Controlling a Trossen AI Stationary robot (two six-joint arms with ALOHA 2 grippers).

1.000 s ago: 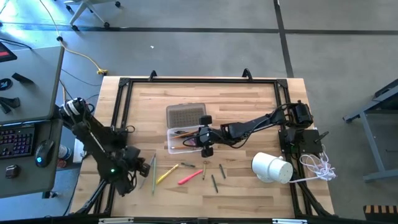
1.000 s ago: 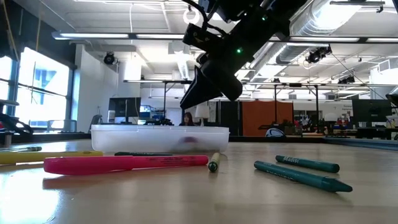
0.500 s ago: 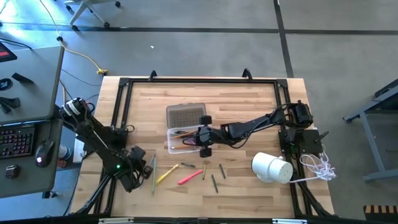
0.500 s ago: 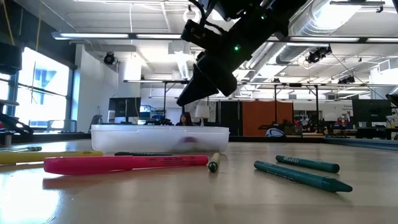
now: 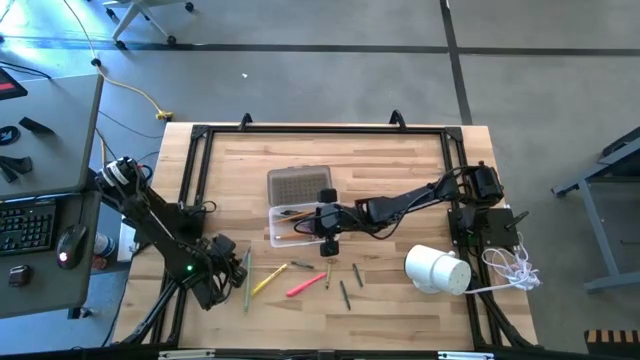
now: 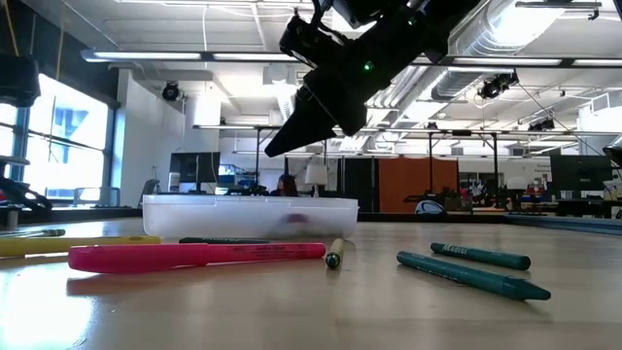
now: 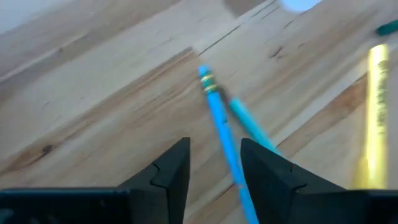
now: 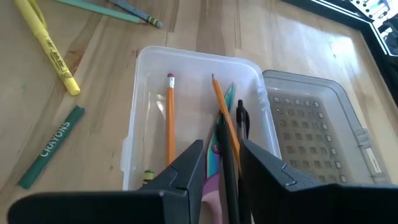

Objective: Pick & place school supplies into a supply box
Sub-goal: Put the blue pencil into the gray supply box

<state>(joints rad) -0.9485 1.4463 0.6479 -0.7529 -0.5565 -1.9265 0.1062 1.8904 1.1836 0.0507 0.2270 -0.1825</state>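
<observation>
The left gripper (image 5: 232, 270) hangs low over the desk (image 5: 400, 170) at its near-left corner, fingers released with nothing between them — a blue pencil (image 7: 222, 127) lies just ahead, its long axis running away from the fingers and slanted slightly off their gap. The right gripper (image 5: 327, 222) waits over the supply box (image 8: 144, 118), partly parted, holding nothing visible; the left arm is plainly nearer the pencil
</observation>
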